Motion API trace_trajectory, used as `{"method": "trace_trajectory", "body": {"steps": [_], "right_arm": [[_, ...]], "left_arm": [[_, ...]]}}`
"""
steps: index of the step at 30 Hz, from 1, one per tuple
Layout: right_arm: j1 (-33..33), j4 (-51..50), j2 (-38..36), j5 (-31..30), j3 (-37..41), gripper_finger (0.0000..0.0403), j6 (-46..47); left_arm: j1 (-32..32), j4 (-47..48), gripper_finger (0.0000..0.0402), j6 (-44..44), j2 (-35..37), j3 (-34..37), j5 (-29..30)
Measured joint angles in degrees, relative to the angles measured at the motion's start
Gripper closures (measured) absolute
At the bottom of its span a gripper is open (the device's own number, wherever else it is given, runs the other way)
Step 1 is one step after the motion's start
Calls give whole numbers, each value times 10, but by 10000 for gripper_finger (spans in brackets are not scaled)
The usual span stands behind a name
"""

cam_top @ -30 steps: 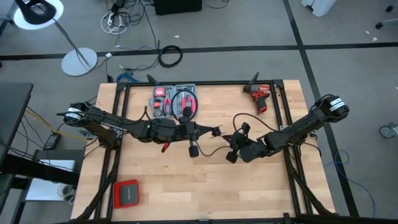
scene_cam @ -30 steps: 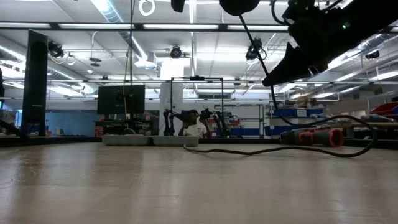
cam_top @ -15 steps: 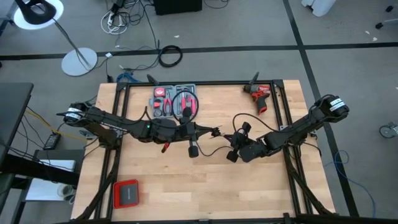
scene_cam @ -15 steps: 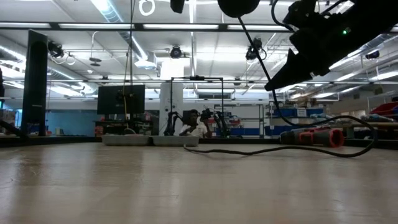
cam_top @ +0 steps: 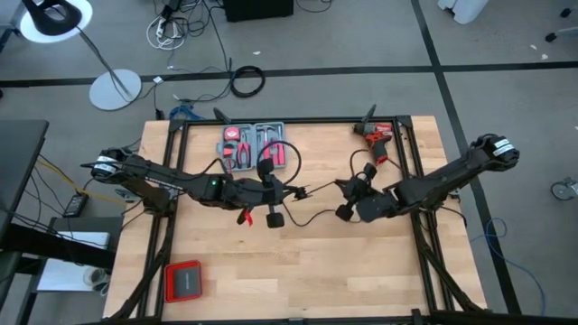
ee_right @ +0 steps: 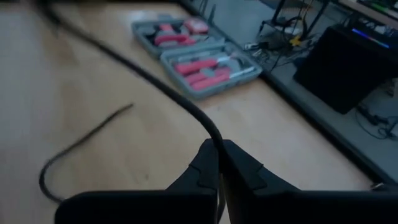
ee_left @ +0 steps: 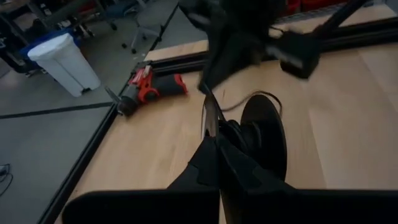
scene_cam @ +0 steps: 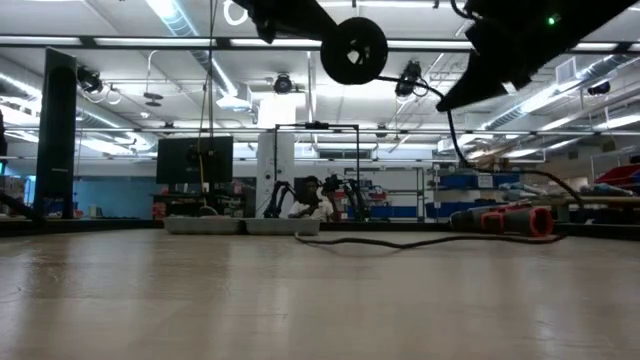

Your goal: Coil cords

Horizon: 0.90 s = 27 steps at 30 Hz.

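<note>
Right tool [cam_top: 341, 186] is clamping together on the black cable [cam_top: 312, 213], now lifting it; left tool [cam_top: 298, 192], also clamped, is holding a raised reel: coiling underway.

Open grey tool case [cam_top: 254, 144], red drill [cam_top: 377, 138], red box [cam_top: 183, 281], wooden table [cam_top: 298, 271]

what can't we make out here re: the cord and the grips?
- Cable full run: thin and partly under both arms, high view.
- Plug block: not identifiable in any view.
- Left gripper contact: dark blur, left wrist view.
- Right gripper shut on cable; the cable beyond it is blurred.
</note>
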State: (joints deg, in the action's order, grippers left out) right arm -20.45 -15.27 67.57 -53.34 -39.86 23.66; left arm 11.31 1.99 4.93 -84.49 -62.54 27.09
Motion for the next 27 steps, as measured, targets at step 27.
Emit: {"method": "trace_trajectory", "body": {"steps": [27], "right_arm": [[-7, 132, 118, 78, -194, 401, -162]], "left_arm": [[0, 2, 402, 24, -2, 2, 157]]}}
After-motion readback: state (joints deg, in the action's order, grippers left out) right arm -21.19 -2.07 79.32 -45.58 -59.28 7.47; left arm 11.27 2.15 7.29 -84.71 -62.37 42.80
